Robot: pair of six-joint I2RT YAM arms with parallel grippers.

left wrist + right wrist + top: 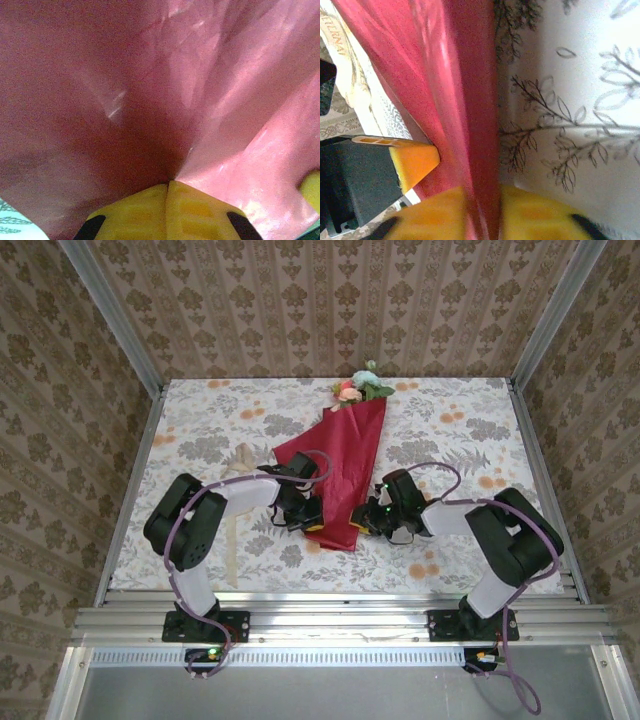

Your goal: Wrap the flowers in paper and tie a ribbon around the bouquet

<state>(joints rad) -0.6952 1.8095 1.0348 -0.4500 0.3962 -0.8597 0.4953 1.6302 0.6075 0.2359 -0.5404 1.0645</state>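
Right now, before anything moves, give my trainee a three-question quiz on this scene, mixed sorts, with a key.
1. True or false: the flowers poke out at the near end of the paper.
2. Fill in: the ribbon lies to the ___ of the paper.
3. The left gripper is shut on: A the ribbon, B the paper, C bare stems.
Key: 1 false, the far end; 2 left; 3 B.

Right wrist view: we make out one cropped fragment, tan-orange capitals resembling "TERNAL", on a pale strip [335, 45] beside the paper [445, 75].
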